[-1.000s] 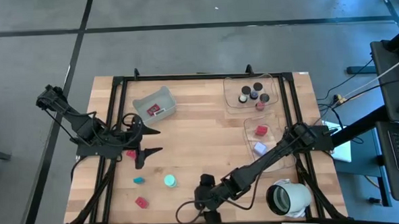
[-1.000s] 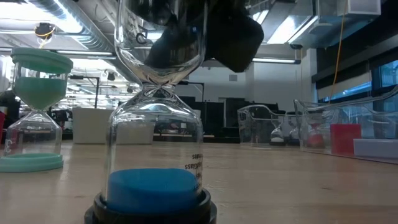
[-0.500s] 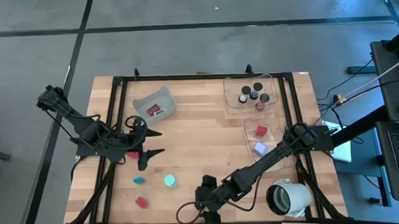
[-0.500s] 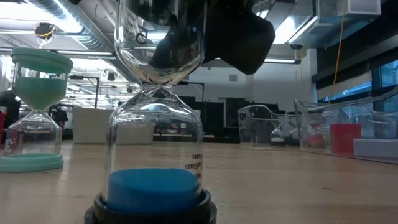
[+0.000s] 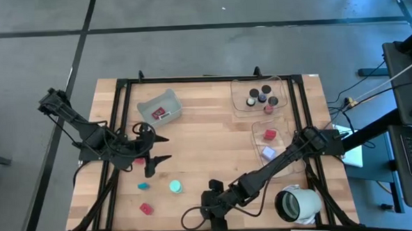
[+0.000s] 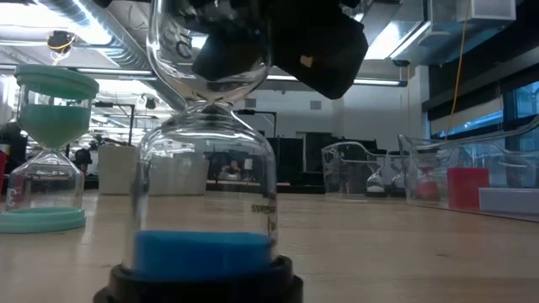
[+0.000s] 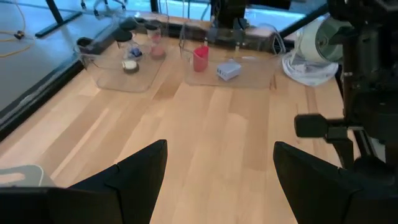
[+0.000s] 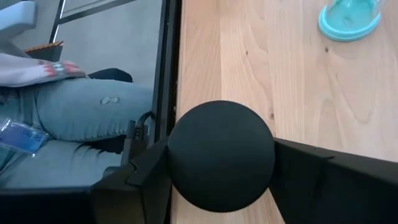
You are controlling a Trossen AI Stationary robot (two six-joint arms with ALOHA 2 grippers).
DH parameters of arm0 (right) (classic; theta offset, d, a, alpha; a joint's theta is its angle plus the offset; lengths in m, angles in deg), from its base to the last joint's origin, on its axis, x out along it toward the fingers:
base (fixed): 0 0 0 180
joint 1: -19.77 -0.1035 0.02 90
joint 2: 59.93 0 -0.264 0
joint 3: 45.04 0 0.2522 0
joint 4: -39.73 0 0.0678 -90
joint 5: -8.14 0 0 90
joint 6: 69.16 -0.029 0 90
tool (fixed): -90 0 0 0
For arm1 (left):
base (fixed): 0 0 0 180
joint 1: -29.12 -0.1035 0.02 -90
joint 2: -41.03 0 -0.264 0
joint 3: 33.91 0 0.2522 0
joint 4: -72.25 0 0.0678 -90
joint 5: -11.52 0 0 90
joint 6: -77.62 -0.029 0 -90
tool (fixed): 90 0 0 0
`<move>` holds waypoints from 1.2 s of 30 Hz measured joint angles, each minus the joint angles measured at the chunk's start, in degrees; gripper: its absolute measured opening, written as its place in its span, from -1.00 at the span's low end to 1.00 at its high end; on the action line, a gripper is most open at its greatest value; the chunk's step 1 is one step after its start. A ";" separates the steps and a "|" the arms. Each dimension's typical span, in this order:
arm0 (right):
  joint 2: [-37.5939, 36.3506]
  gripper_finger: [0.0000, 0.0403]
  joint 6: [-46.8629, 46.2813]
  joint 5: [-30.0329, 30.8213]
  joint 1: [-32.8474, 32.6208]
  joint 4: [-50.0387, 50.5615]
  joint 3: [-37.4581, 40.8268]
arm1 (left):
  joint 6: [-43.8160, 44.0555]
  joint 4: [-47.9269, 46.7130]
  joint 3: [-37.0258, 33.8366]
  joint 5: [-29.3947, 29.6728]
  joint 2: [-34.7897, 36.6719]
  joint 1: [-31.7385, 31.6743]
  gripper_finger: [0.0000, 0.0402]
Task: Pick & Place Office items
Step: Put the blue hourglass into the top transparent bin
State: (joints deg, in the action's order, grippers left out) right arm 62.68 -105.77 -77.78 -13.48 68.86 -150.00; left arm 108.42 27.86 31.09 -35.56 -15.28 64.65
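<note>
While the right gripper [image 5: 212,203] sits at the near edge of the bench [image 5: 207,136], its fingers are pinching the black cap of an hourglass [image 6: 205,143]; the right wrist view shows that round black cap [image 8: 221,155] held between the two fingers. From the low view, the hourglass has a clear bulb with blue sand settled at the bottom and its black base on the wood.

Left gripper [image 5: 156,148] hovers over the left-middle of the bench, fingers [image 7: 140,171] spread wide, nothing between them.

Teal hourglass [image 5: 175,187] stands upright between the two grippers. A teal bit [image 5: 143,185] lies just left of it, a red block [image 5: 146,208] nearer the front edge, another red piece [image 5: 136,160] right by the left gripper.

Grey tray [image 5: 158,108] at back left holds a red item [image 5: 160,115]. Clear tray [image 5: 258,96] at back right holds black caps [image 5: 261,95]. A second clear tray [image 5: 270,142] in front of it holds a red block [image 5: 269,134] and a lavender cube [image 5: 268,153]. White hollow cylinder [image 5: 297,203] lies at the front right corner.
</note>
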 joint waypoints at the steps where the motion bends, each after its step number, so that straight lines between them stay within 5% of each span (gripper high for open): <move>1: -0.01 0.03 0.24 -0.03 0.12 0.01 0.00 | -0.03 0.45 0.00 0.61 0.01 0.00 0.44; 8: -3.25 0.09 0.90 2.86 2.84 2.85 0.07 | -3.47 4.32 0.00 4.82 0.27 0.00 0.44; 24: -27.42 0.06 1.93 31.76 19.94 38.05 0.02 | -7.23 4.96 0.00 7.30 0.28 0.00 0.44; 28: -30.42 0.04 0.97 35.75 26.43 45.41 0.19 | -8.08 3.01 0.02 6.60 0.31 0.00 0.44; 36: -32.87 0.05 1.40 36.31 37.86 43.78 9.75 | -6.09 -1.54 0.01 7.04 0.28 0.00 0.44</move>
State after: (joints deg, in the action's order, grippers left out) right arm 29.81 -104.37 -41.47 24.38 112.65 -140.25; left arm 102.33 26.32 31.11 -28.52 -15.00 64.65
